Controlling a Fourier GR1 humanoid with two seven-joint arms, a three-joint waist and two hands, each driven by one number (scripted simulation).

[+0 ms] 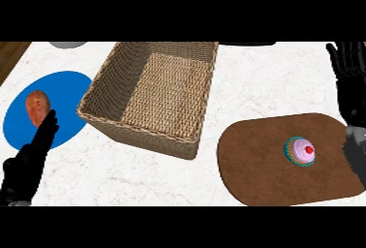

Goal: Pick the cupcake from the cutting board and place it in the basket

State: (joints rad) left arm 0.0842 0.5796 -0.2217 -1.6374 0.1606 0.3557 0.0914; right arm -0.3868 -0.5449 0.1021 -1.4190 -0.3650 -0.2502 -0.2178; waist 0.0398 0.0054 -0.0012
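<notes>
White marble worktop (143, 179): cupcake (301, 151) on brown cutting board (265, 164), R of wicker basket (154, 94). Blue plate (68, 85) w/ reddish food (37, 107) at L. Left hand (28, 162) and right hand (352, 72): fingers straight, holding nothing. No legible writing.

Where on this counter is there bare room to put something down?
The widest bare counter lies below the basket, between the left robot hand and the cutting board. The basket's inside is bare too. The blue plate carries a reddish food item; the board's right half is crowded by the cupcake and the right robot hand.
</notes>
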